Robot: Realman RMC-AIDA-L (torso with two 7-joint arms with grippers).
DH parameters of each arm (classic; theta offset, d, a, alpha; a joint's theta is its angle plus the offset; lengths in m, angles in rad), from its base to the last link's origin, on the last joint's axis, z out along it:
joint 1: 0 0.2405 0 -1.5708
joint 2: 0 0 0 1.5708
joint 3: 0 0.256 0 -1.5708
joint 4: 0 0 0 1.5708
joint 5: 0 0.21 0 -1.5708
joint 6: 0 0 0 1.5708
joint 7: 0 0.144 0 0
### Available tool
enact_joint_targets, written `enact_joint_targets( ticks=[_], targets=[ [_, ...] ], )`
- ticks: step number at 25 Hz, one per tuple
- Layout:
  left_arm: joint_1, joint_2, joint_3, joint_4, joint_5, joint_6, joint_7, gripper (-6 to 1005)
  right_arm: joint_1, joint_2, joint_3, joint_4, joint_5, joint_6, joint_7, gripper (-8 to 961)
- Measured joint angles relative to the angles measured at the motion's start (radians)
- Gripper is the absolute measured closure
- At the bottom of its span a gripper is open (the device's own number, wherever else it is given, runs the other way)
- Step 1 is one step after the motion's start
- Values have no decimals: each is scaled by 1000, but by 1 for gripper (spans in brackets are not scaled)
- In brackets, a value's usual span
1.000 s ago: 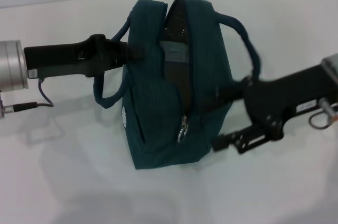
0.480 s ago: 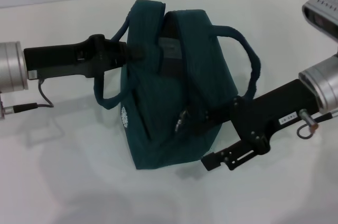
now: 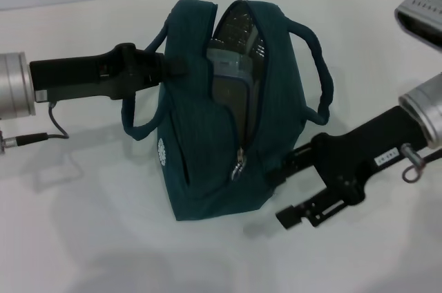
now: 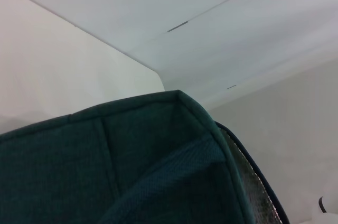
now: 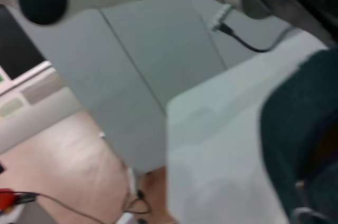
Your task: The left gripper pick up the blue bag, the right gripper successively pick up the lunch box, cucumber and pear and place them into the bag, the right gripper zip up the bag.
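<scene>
Soft teal fabric blue bag [image 3: 207,141], silvery quilted lining, half-unzipped

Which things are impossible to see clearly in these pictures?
- Right gripper fingertips: head view, blurred beside the blue bag.
- Left gripper fingers: head view, hidden in the bag's edge.
- Cucumber and pear: unseen in any view; only the lunch box shows through the opening.

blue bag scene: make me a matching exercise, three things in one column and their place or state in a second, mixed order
Things:
1. blue bag
2. left end effector
3. right end effector

Place or state:
A. at the bag's side nearest the robot's right arm, low down
B. top zipper mostly open, silver lining showing
C. at the bag's upper edge on the robot's left

Pairs: 1-B, 2-C, 3-A
</scene>
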Motion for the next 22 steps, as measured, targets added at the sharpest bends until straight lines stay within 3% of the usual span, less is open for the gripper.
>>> enact_joint_targets(
  ticks=[8,17,22],
  targets=[
    [4,-1,0,0,-1,-1,1,955,8,27,-7,6,-11,114,-16,236],
    [5,-1,0,0,-1,-8,11,955,47,40,-31,69,7,200,-34,262],
    [5,0,0,-1,1,-11,22,955,66,42,-90,130,107,249,-84,277]
  ],
)
